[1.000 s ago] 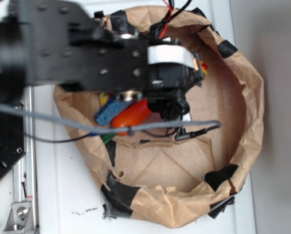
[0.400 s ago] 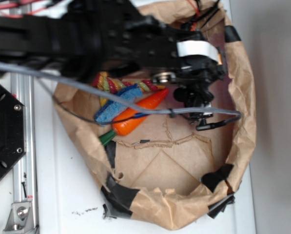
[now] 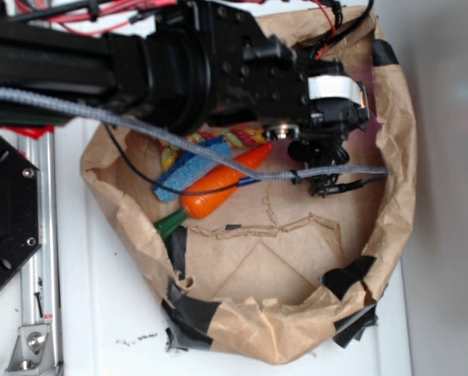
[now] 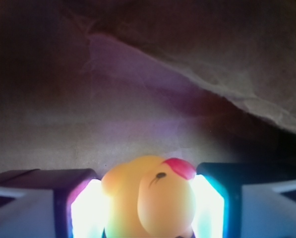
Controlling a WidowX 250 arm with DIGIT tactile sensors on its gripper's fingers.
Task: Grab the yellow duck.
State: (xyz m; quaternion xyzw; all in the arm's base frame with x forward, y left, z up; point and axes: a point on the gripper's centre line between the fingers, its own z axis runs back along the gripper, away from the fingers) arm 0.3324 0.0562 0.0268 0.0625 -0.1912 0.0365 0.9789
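In the wrist view we have the yellow duck (image 4: 150, 198) right up against the camera, sitting squarely between the two fingers (image 4: 83, 210) of our pincer (image 4: 148, 210). The pads press its flanks on both sides with no gap showing, so we judge the pincer closed down to the duck's width and holding it. The duck's head and red beak (image 4: 180, 167) tip up and to the right, and its body runs roughly along our line of sight, away from the camera. Since the duck already lies inside the grip, we think the coming move calls only for a straight lift.

Beyond it we see the crumpled wall of the paper bag (image 4: 212, 64) rising close ahead, the nearest thing in the way.

In the exterior view the pincer (image 3: 324, 160) hangs inside the paper bag (image 3: 398, 188) near its far right wall; the duck is hidden there by the arm. The orange carrot (image 3: 218, 184), blue sponge (image 3: 186, 168) and braided rope (image 3: 234, 139) lie well apart to the left, on the floor of the bag.
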